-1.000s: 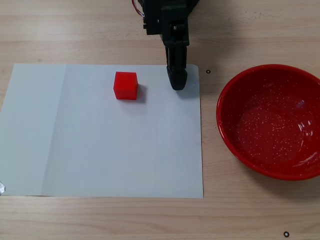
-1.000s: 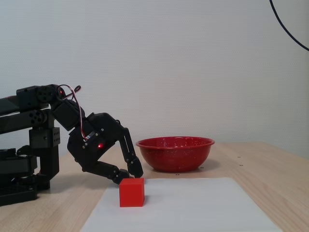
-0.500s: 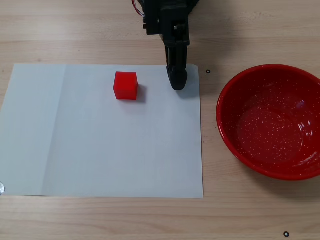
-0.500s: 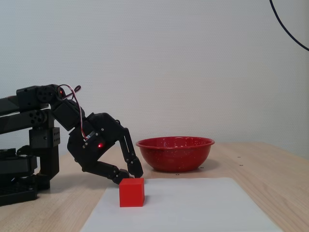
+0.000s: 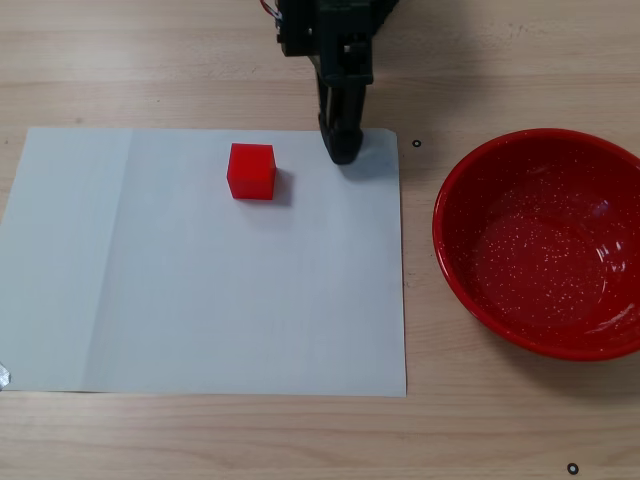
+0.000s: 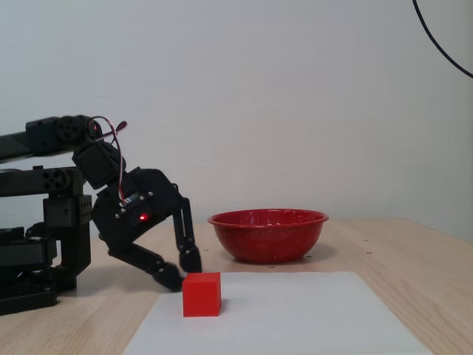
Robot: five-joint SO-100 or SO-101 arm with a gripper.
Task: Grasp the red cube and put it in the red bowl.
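The red cube (image 5: 251,171) sits square on white paper (image 5: 200,300); gripper (image 6: 181,270) parted, empty; red bowl (image 5: 540,245) on wooden table (image 5: 300,440); white wall (image 6: 295,96) behind.

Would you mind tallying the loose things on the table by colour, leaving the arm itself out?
Red: 2, the red cube and the red bowl.
White: 1, the sheet of paper that the cube sits on.
Total: 3.
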